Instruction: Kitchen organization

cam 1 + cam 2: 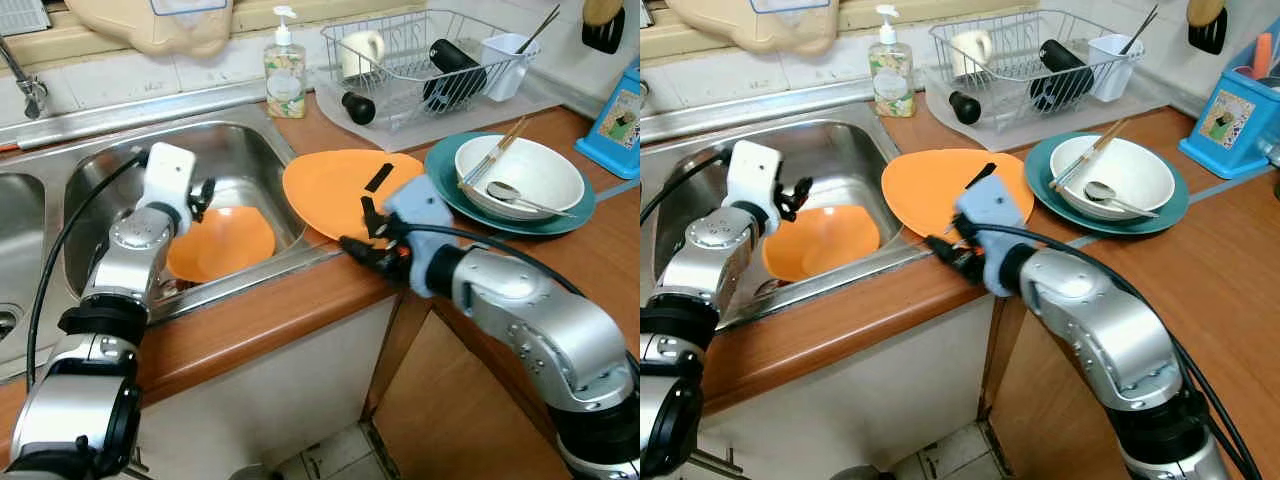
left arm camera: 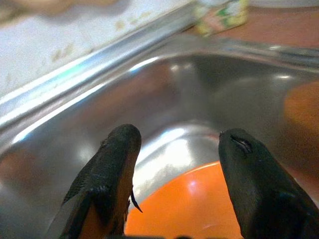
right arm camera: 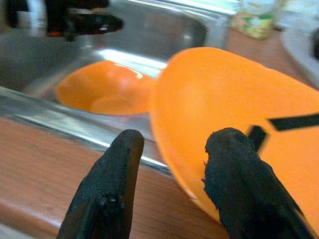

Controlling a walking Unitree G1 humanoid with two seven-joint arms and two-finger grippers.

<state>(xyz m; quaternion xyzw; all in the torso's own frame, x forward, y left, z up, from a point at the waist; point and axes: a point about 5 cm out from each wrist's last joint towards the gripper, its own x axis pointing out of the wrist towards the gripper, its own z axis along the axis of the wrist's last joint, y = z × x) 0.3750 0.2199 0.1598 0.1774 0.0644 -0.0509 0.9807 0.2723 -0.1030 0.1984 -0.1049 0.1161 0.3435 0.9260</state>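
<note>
An orange bowl (image 1: 225, 245) lies in the steel sink (image 1: 250, 150). My left gripper (image 1: 203, 196) hangs open just above the bowl's far rim, with nothing between its fingers (image 2: 114, 154); the bowl (image 2: 194, 209) shows below them. An orange plate (image 1: 330, 185) with black tape marks rests on the wooden counter, its left edge overhanging the sink rim. My right gripper (image 1: 358, 230) is open at the plate's near edge. In the right wrist view the plate's rim (image 3: 169, 144) runs between the two fingers (image 3: 119, 169), one over the plate and one over the counter.
A teal plate (image 1: 445, 190) on the right carries a white bowl (image 1: 530, 165) with a spoon and chopsticks. Behind stand a wire dish rack (image 1: 420, 55), a soap bottle (image 1: 285, 75) and a blue box (image 1: 615, 125). The counter's front edge drops off just before me.
</note>
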